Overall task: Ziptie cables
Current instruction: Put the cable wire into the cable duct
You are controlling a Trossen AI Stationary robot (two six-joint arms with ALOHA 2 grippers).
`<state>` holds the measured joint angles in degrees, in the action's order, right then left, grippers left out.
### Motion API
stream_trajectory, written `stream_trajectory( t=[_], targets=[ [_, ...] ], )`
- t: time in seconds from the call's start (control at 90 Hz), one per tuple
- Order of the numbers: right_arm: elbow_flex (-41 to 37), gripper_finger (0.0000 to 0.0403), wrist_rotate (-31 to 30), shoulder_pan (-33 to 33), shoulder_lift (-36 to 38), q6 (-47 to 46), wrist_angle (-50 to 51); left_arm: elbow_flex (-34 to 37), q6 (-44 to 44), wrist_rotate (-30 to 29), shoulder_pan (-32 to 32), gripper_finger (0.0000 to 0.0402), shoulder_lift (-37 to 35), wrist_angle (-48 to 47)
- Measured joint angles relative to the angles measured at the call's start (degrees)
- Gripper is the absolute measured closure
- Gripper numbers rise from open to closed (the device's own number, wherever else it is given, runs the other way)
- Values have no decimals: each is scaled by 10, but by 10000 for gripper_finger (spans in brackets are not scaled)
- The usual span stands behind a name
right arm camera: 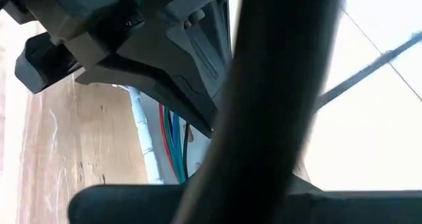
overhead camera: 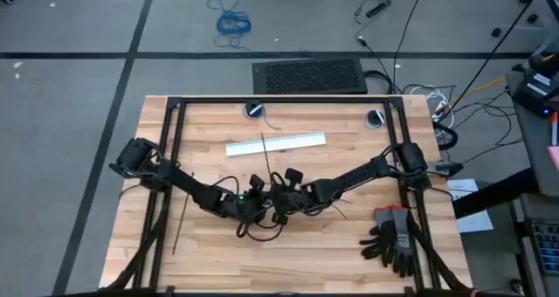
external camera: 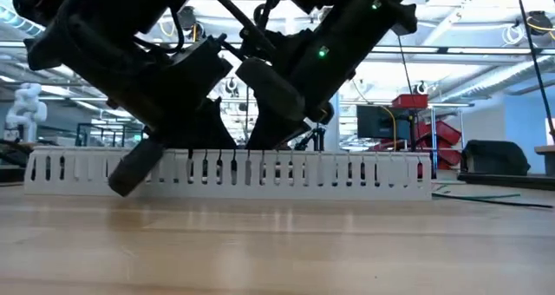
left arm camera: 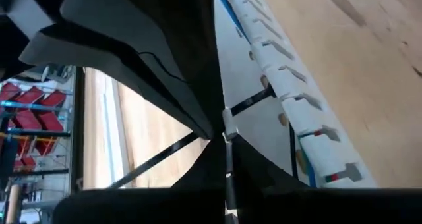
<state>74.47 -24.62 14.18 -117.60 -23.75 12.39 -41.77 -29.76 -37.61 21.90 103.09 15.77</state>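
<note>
A white slotted duct (overhead camera: 275, 144) lies across the middle of the table. The cables (right arm camera: 170, 141), red, blue and green, run along the duct; the left wrist view shows one blue wire (left arm camera: 229, 16). A black ziptie (overhead camera: 264, 150) crosses the duct and reaches toward the table's far edge. A second ziptie (overhead camera: 181, 223) lies flat at the near left. My left gripper (overhead camera: 258, 203) and right gripper (overhead camera: 284, 201) meet mid-table, right over the duct. The left one is shut at the ziptie (left arm camera: 254, 100). My left gripper has the black ziptie at the tips of its shut fingers (left arm camera: 227, 151), on the stretch (left arm camera: 201, 141) that comes out of the duct's far side. The ziptie lies across the fingers, low over the wood. The right arm's gripper covers the rest of the contact.
Grey work gloves (overhead camera: 393, 238) lie at the near right corner. The black frame bars (overhead camera: 175, 148) run along the table's left, right and far sides. A black mat (overhead camera: 310, 76) and a blue coiled cord (overhead camera: 233, 22) are on the floor beyond the far edge.
</note>
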Motion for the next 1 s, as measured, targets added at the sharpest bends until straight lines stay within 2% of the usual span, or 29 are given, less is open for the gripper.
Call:
stream_trajectory(
  t=[0.233,0.433,0.656,0.789,0.889,1.0],
  targets=[
    [-4,403,28,0,-2,-30,52,-15,4,-30,11,378,-7,-7],
    [-5,402,3,13,20,-3,54,-18,10,-33,13,384,-8,-15],
    [-5,402,-24,26,75,29,50,-18,19,-34,14,384,-9,-13],
    [-4,403,-61,34,114,59,52,-18,25,-36,13,383,-9,-10],
    [-4,403,-69,31,130,66,75,-21,57,-11,10,363,-9,-10],
    [-3,403,-73,30,142,66,107,-26,121,11,1,316,-10,-31]
  ],
)
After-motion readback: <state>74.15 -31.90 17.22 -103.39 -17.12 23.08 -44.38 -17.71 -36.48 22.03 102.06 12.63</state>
